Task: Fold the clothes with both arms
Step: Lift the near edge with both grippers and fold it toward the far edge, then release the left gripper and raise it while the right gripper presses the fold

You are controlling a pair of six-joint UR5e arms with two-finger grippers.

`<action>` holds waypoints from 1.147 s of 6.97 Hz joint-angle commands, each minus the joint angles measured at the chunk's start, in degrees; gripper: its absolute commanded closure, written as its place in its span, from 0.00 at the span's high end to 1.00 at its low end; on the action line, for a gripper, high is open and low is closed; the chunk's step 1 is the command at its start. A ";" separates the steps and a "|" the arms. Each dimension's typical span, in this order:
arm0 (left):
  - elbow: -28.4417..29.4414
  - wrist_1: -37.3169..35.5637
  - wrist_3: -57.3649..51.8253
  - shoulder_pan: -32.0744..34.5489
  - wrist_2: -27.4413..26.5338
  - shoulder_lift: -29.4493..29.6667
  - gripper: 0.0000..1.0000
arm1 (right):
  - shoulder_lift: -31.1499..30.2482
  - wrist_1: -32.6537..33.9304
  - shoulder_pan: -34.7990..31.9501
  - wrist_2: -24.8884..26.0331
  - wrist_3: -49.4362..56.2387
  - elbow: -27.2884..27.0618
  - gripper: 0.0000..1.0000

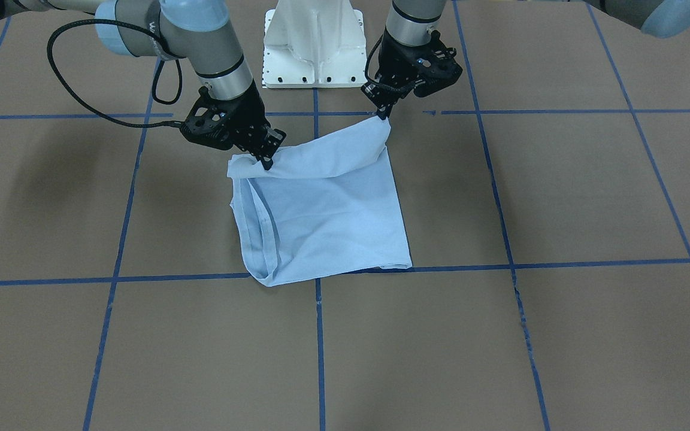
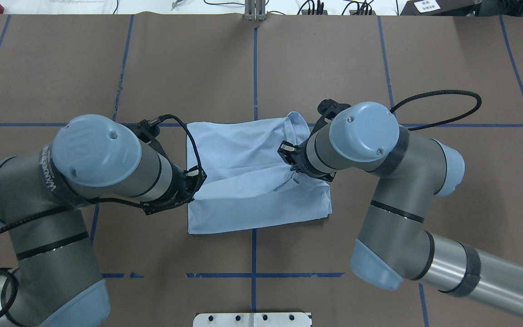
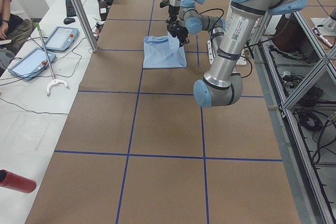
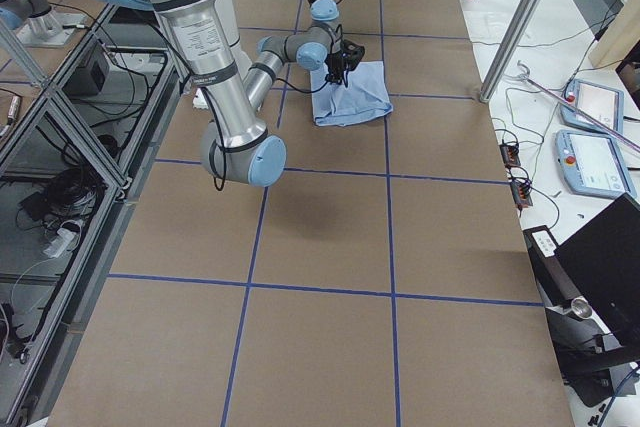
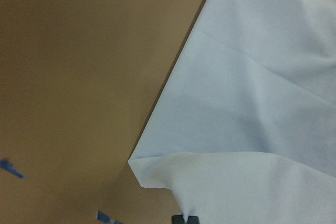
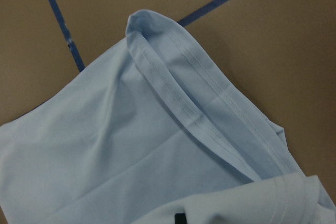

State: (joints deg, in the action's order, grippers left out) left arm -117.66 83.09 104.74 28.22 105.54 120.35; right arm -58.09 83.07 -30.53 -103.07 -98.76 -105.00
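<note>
The clothes are one pale light-blue T-shirt (image 1: pixel 321 221), lying folded into a rough square on the brown table (image 2: pixel 243 181). Its edge nearest the robot is raised off the table at both corners. My left gripper (image 1: pixel 384 115) is shut on one raised corner, on the right of the front-facing view. At the other corner my right gripper (image 1: pixel 266 160) is shut on the cloth beside the doubled hem. The left wrist view shows smooth cloth (image 5: pixel 252 103) and a folded corner. Stitched hems (image 6: pixel 210 103) cross the right wrist view. No print, collar or label shows.
The white pedestal base (image 1: pixel 315 48) stands just behind the shirt. Blue tape lines (image 1: pixel 318 335) grid the brown table. On the side benches are control tablets (image 3: pixel 60 38), a red bottle (image 3: pixel 16 181) and a seated person (image 3: pixel 10 19).
</note>
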 commanded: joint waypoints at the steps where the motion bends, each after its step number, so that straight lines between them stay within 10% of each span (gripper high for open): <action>1: 10.90 7.66 -1.46 4.89 0.02 2.86 0.00 | 8.46 -1.93 -3.03 -0.03 1.99 13.16 0.00; 3: 26.78 15.29 -5.04 11.90 -0.07 10.30 0.00 | 12.81 -11.66 -6.97 -2.12 2.60 27.59 0.00; 4: 39.23 26.05 -8.72 14.82 -0.24 13.13 0.92 | 14.91 -14.92 -8.74 -2.75 2.96 34.10 0.40; 5: 44.92 29.55 -15.55 19.37 -0.16 13.85 1.00 | 15.63 -15.91 -10.50 -2.58 9.05 36.42 0.99; 8: 45.15 29.58 -20.27 21.61 0.02 13.69 1.00 | 18.00 -15.75 -13.41 -4.32 13.14 36.89 1.00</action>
State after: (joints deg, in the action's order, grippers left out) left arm -72.88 112.32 85.40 49.34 105.46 134.03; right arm -41.16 67.29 -42.82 -106.16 -87.58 -68.36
